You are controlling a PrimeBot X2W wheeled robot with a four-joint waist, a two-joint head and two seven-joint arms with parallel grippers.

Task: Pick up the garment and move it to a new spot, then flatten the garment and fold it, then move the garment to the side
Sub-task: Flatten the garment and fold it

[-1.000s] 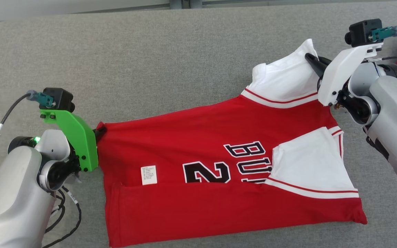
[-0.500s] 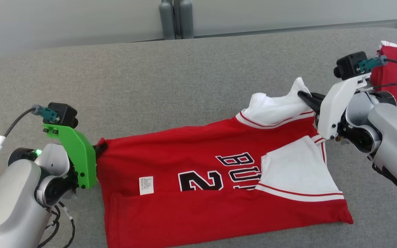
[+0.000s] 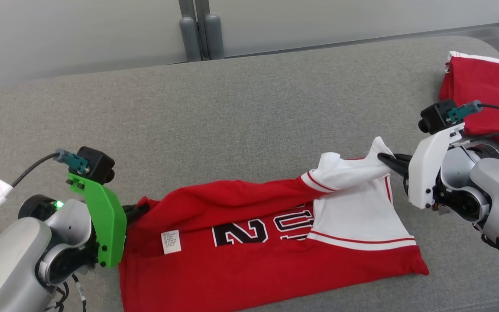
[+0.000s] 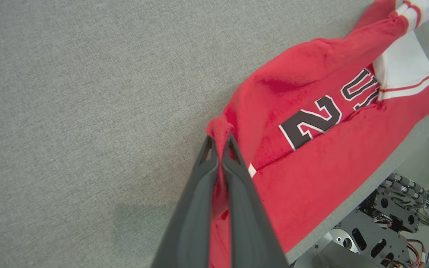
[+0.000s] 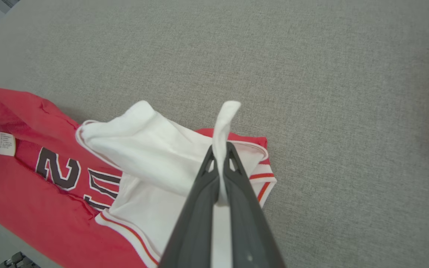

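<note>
The red jersey point(image 3: 275, 264) lay on the grey fabric-covered table point(image 3: 249, 112), close to its near edge, partly doubled over with the number side up; the left gripper point(image 4: 220, 143) was clamped tight on a bunched red corner at the jersey's left end; the right gripper point(image 5: 220, 149) was pinched shut on the white sleeve point(image 3: 345, 171) at the right end, holding that cloth raised off the table. A white care label point(image 3: 170, 242) showed just beside the black numeral, and a second red garment point(image 3: 479, 86) lay folded well apart, at the table's far right corner.
</note>
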